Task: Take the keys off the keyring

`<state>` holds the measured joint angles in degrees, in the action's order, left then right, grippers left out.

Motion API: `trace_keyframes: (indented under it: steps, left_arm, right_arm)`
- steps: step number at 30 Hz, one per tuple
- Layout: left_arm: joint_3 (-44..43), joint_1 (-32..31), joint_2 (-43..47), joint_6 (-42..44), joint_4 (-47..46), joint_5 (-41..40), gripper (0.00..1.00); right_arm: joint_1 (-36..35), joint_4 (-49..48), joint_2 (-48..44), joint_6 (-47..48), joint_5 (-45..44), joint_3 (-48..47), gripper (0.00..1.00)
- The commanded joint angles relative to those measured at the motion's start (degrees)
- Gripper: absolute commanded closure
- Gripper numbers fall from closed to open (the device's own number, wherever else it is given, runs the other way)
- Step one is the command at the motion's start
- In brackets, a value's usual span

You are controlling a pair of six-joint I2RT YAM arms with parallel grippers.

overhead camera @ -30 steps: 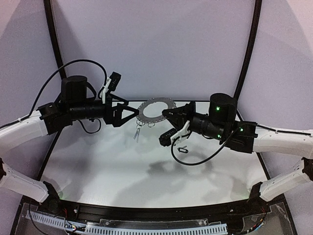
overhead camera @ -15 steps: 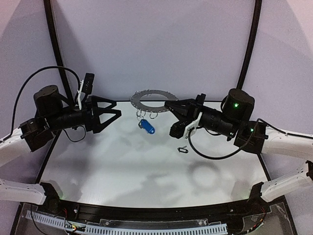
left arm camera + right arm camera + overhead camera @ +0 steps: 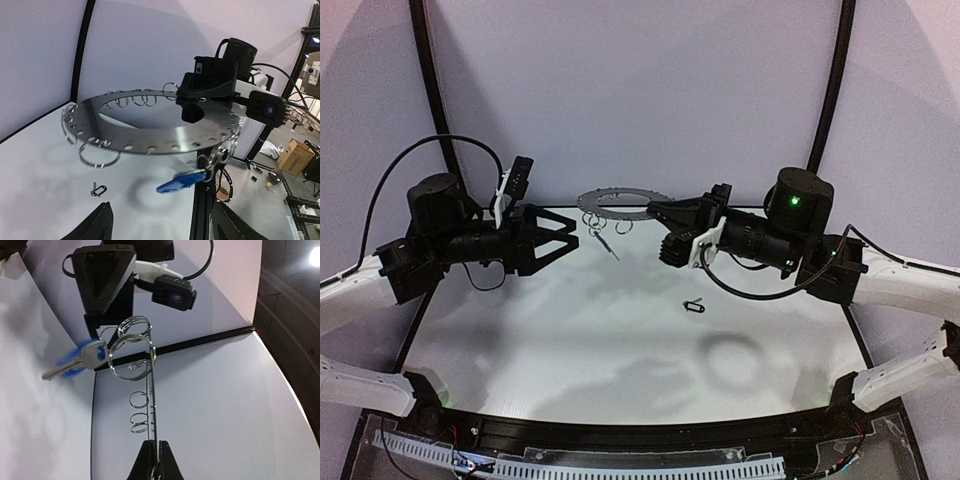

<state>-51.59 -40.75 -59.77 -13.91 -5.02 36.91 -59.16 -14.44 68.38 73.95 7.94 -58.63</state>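
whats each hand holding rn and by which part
The right hand pinches the keyring at its outer rim. The left hand is open, holding nothing.

Shiny metal keyring (image 3: 165, 137), plastic-headed key (image 3: 180, 182)

Tabletop (image 3: 570, 350) — white, glossy, straight at its far edge, with soft grey shadows across it.
Backdrop panels (image 3: 640, 90): plain pale lavender-white, rising behind and on both sides.
Black curved poles (image 3: 428, 90): two, one along each side seam of the backdrop.
Black rail (image 3: 650, 436) along the near edge, with a white slotted cable duct (image 3: 620, 468) below it.
Outside the enclosure, left wrist view: grey floor (image 3: 250, 200), cardboard box (image 3: 294, 156).
Right wrist view — one bright lamp (image 3: 315, 256) in a dark upper corner.
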Motion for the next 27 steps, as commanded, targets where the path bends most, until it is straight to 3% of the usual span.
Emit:
trace_keyframes:
  steps: [1,9,12,13,15,17,21,27]
  left_arm:
    - [-1.22,-0.05,1.17,2.20,-1.49,3.58,0.32]
    - [-1.42,-0.04,1.99,5.64,0.34,2.03,0.33]
    - [-0.90,-0.03,4.45,11.05,5.36,-2.99,0.32]
    - [-0.77,-0.05,6.16,18.83,11.10,-7.28,0.25]
    - [-0.96,-0.03,6.84,29.22,17.38,-10.23,0.21]
    - [-1.24,-0.06,6.36,32.83,17.38,-19.75,0.15]
    - [-5.50,-0.03,3.46,38.63,21.56,-20.20,0.15]
    - [-9.41,-0.08,0.90,44.34,20.23,-13.73,0.19]
  right_arm:
    - [-0.61,0.01,1.11,-3.10,-0.54,-2.95,1.00]
    - [-0.56,2.00,0.99,-3.19,1.03,-3.32,1.00]
    - [-0.59,3.47,0.90,-3.77,1.66,-3.74,1.00]
    - [-0.56,4.85,0.73,-4.42,2.35,-4.02,1.00]
    - [-0.61,5.69,0.35,-5.20,3.85,-4.20,1.00]
    - [-0.59,6.99,-0.25,-6.47,5.63,-4.51,1.00]
    - [-0.57,8.28,-1.29,-8.60,8.31,-4.75,1.00]
    - [-0.56,11.12,-1.53,-11.29,11.45,-6.44,1.00]
